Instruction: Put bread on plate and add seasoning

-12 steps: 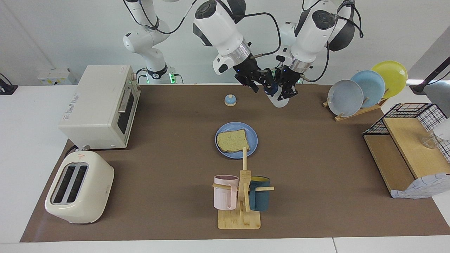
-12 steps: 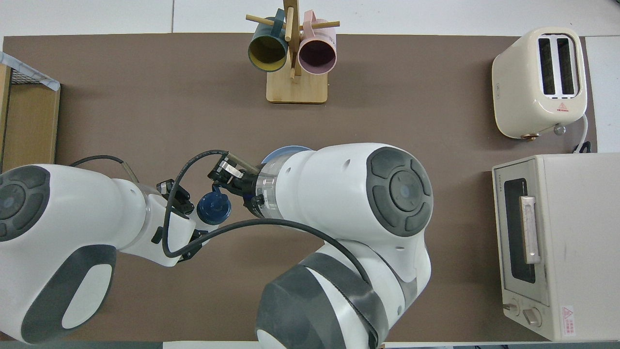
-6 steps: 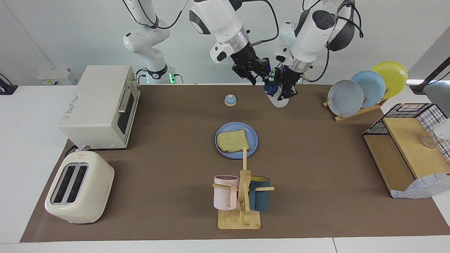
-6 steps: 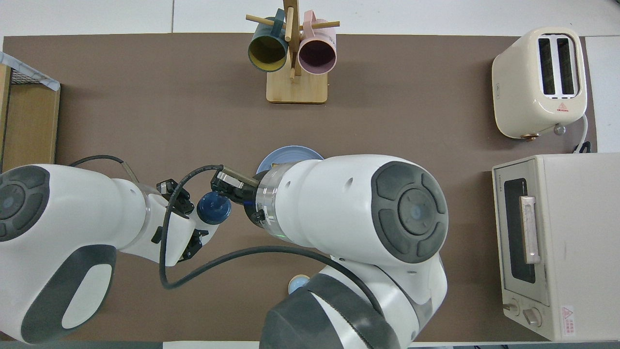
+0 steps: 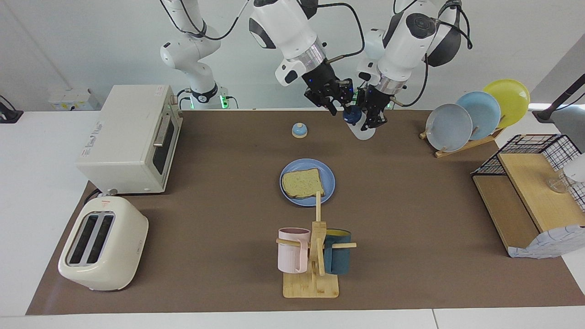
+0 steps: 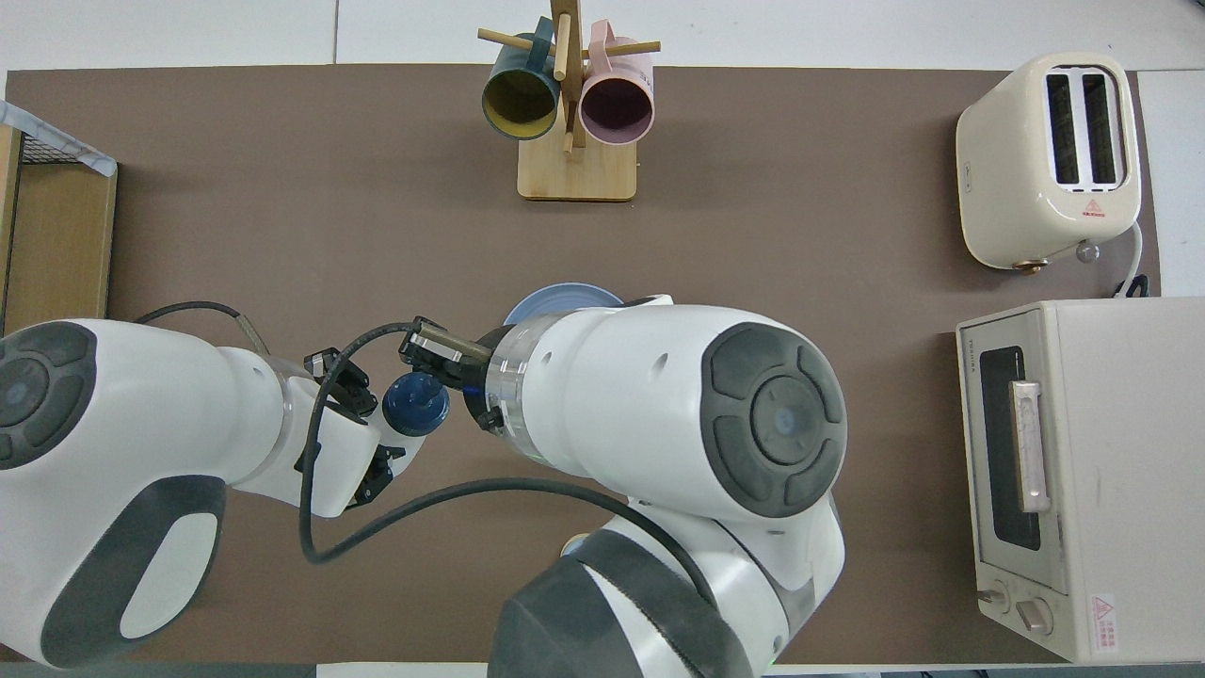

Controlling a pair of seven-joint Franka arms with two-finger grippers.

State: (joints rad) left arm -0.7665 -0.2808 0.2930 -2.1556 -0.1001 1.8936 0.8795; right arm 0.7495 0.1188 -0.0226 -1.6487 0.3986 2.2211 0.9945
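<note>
The bread [image 5: 302, 183] lies flat on the blue plate [image 5: 328, 179] in the middle of the table. In the overhead view only the plate's rim [image 6: 563, 298] shows past the right arm, and the bread is hidden. My left gripper [image 5: 372, 116] is shut on the seasoning bottle [image 5: 364, 131] and holds it tilted in the air over the table's robot end. The bottle's navy cap [image 5: 352, 115] points toward my right gripper [image 5: 339, 98], which is open just above and beside the cap. The cap [image 6: 414, 410] also shows between the two grippers in the overhead view.
A small blue-domed bell [image 5: 299, 130] sits nearer to the robots than the plate. A mug rack [image 5: 315, 260] stands farther out. A toaster oven [image 5: 132, 137] and toaster [image 5: 103, 251] are at the right arm's end. A plate rack [image 5: 475, 114] and wooden shelf [image 5: 530, 196] are at the left arm's end.
My right gripper rose a little from the cap, then came back down close beside it. The left gripper and the bottle stayed in place.
</note>
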